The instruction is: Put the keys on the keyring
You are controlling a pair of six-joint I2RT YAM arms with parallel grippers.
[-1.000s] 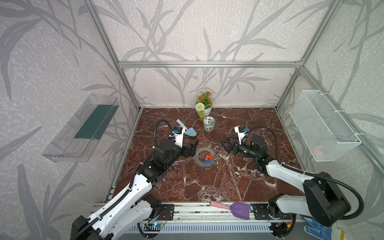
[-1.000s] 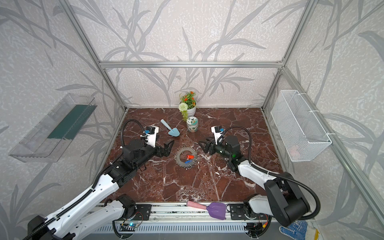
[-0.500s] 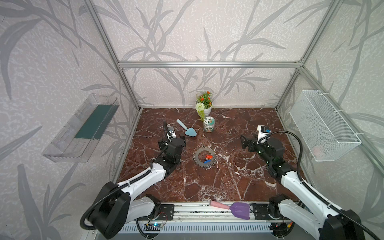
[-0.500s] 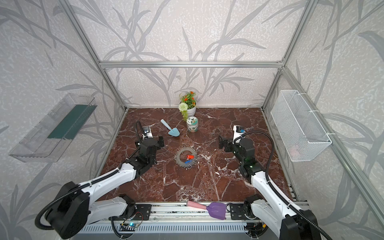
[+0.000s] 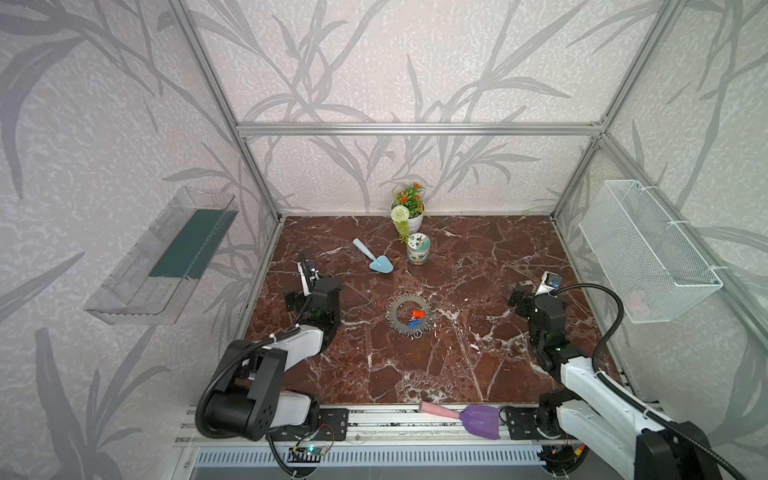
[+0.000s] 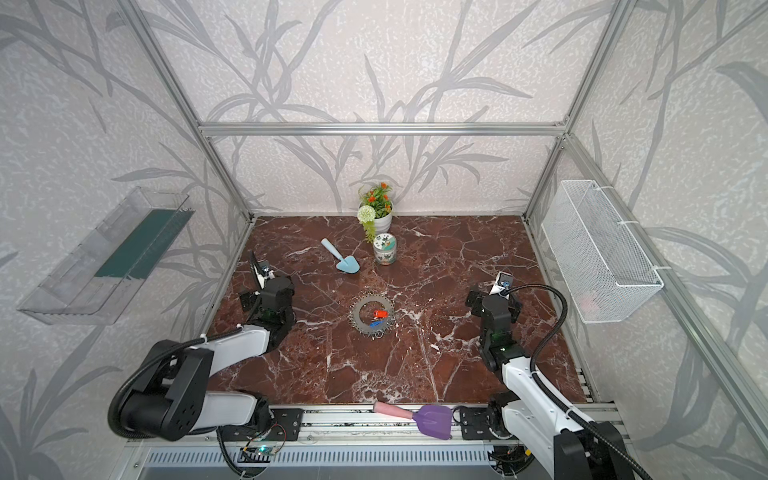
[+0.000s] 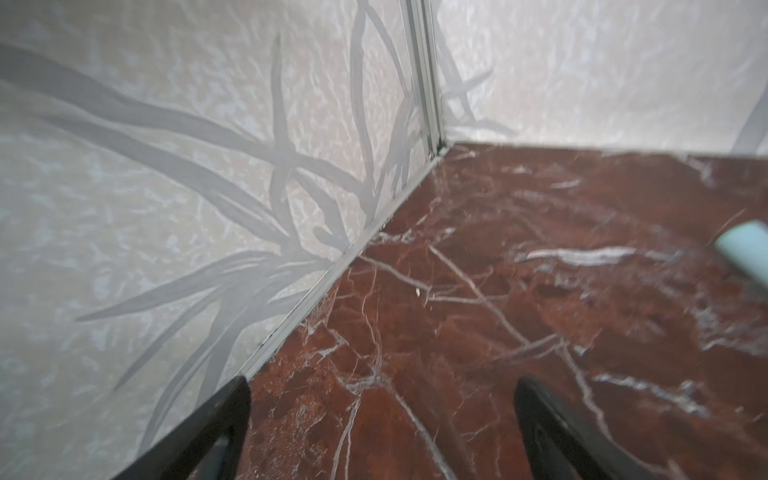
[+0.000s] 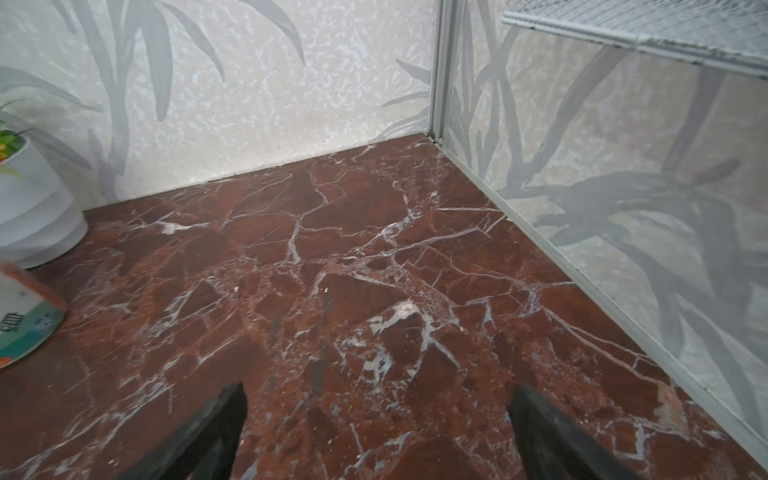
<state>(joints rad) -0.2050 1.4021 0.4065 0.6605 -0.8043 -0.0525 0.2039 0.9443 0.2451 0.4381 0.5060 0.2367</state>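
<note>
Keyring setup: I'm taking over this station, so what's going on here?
Nothing is being handled right now. The left gripper and right gripper are both open and empty, each out at its own side of the red marble tabletop. The flat grey gear-like metal keyring lies mid-table, with the small red-orange key and small blue key lying on it. Whether they are hooked onto it is too small to tell.
</note>
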